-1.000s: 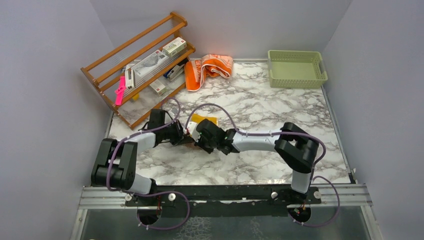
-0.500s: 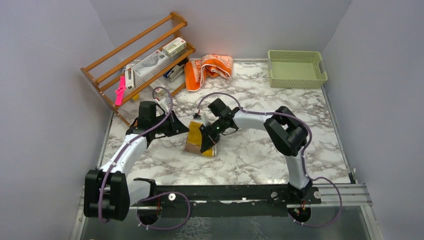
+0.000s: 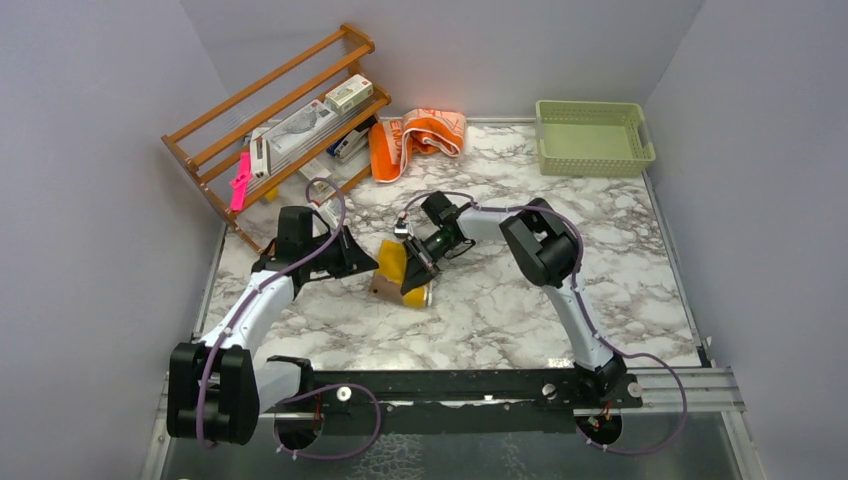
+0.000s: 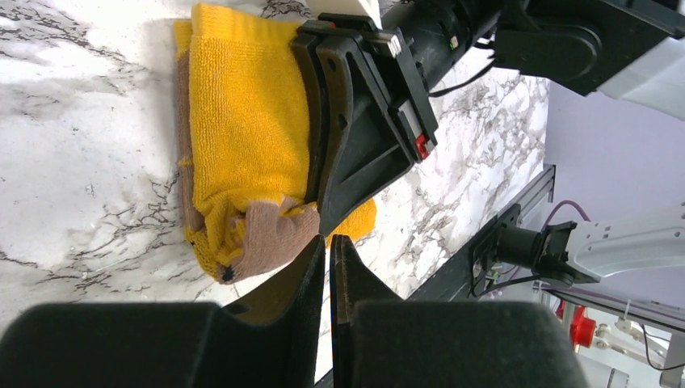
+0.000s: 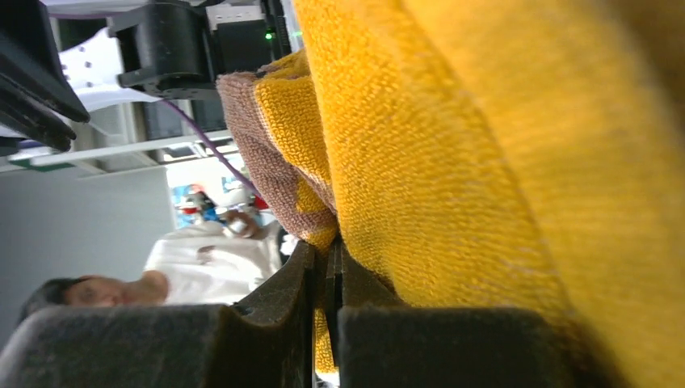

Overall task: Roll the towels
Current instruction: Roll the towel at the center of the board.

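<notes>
Partly hidden yellow towel [image 4: 242,121].

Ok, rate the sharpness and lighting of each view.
Top external: evenly lit, sharp, soft shadows. Left wrist: yellow towel crisp, left hand dark and blurred. Right wrist: towel fills the right half of the frame, its near right side smeared out of focus.

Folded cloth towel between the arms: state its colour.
Towel: mustard-yellow, tan edge band; clearest in left wrist view.

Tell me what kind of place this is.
Likely a robotics lab test cell: left arm and right arm bolted to a rail at a marble-pattern table, plain walls enclosing it, props like a yellow towel, wooden rack and green basket.
</notes>
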Controlling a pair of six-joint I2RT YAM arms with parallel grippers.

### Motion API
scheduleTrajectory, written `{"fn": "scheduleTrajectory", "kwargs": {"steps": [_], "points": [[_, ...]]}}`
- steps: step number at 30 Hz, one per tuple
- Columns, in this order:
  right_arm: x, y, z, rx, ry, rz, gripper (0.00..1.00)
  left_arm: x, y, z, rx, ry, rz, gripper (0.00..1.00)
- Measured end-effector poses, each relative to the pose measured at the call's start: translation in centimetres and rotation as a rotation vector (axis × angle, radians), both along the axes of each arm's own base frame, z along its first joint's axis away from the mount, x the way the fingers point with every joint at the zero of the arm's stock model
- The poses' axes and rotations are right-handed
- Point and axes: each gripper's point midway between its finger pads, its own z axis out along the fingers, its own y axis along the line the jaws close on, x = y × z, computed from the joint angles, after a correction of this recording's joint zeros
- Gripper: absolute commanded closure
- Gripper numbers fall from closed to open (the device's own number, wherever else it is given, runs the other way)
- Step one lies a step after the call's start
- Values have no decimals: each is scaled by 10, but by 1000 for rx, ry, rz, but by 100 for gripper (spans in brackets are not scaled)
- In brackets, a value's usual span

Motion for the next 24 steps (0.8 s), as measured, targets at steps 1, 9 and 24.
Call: {"fn": "scheduleTrajectory", "kwargs": {"steps": [1, 9, 24], "points": [[1, -1, 0, 2, 29, -8, 99, 0, 0, 0, 0, 0, 0, 89], [17, -10, 4, 57, 146, -54, 99, -6, -14, -7, -9, 33, -39, 89], [21, -9, 3, 67, 148, -61, 89, -10, -37, -77, 31, 191, -50, 97]]}}
